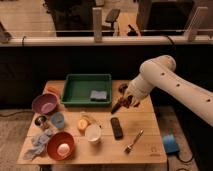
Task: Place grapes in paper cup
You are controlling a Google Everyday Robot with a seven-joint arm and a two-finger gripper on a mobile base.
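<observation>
On the wooden table (pixel 149 122) a purple bowl (pixel 45 103) sat furthest left, with a light-blue cup (pixel 57 120) and a red bowl (pixel 50 143) nearer the front edge. Behind them lay a green tray (pixel 68 93) holding a blue sponge (pixel 98 95). In front of the tray an orange fruit (pixel 82 125) stood just beside the paper cup (pixel 93 134), which was upright, open-mouthed and looked empty. A black remote (pixel 116 128) lay just right of the cup. Further right and further back, off the tray's right corner, the grapes (pixel 127 102) showed as a small dark reddish cluster right against the gripper (pixel 120 105), well apart from the cup. A bunch like this would probably be light, soft and easily bruised, with smooth berries that roll and may pull off the stem, so I judged a gentle hold across the middle of the cluster or on the stem to be safest. Whether the gripper was spread, closed, or actually pinching the bunch could not be told, since its dark tip merged with the fruit. A fork (pixel 133 142) lay near the front right, in front of the white arm (pixel 165 82).
</observation>
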